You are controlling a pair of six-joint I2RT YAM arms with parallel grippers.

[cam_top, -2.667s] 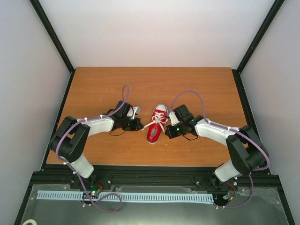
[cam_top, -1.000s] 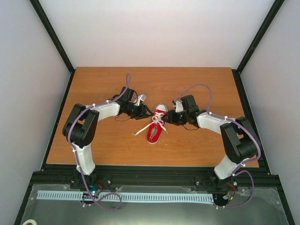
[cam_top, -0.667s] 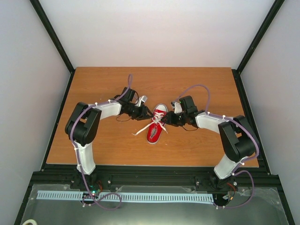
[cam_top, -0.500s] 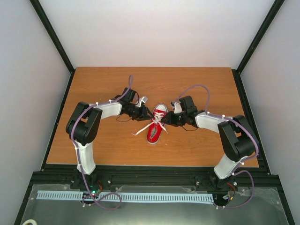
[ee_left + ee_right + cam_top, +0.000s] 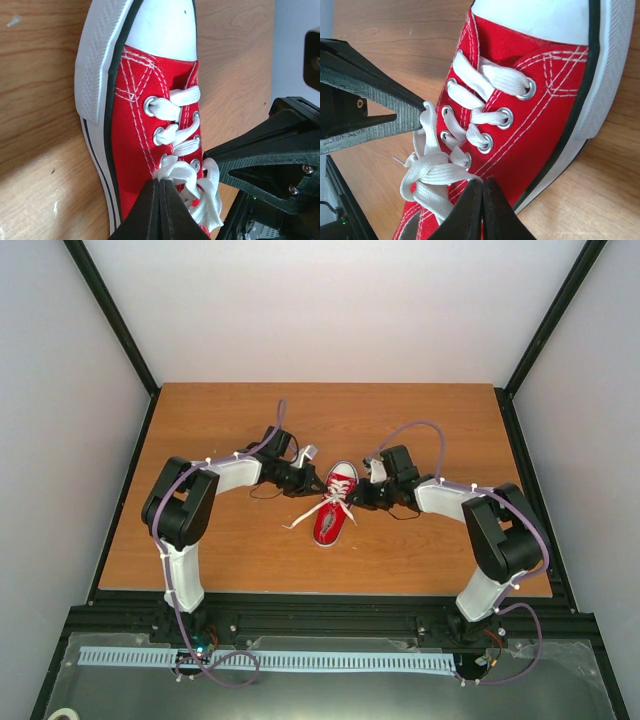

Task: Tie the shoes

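Note:
The small red sneaker [image 5: 333,506] lies mid-table, white toe cap pointing away from the arms. Its white laces [image 5: 337,502] are crossed in a loose knot over the tongue, and one end trails left on the wood [image 5: 294,523]. My left gripper [image 5: 318,484] is at the shoe's left side. In the left wrist view my left gripper [image 5: 159,181] is shut, with a strand of lace [image 5: 177,170] at its tips against the shoe [image 5: 132,125]. My right gripper [image 5: 358,496] is at the right side. In the right wrist view my right gripper [image 5: 483,180] is shut on a strand of lace [image 5: 440,172] beside the shoe [image 5: 535,125].
The wooden table [image 5: 440,430] is bounded by a black frame [image 5: 524,455] and white walls. The right gripper's ribbed finger [image 5: 260,155] shows close by in the left wrist view, and the left gripper's finger [image 5: 370,112] in the right wrist view.
Both grippers have moved toward the shoe's toe end. One lace end, earlier stretched left, now lies slack on the table.

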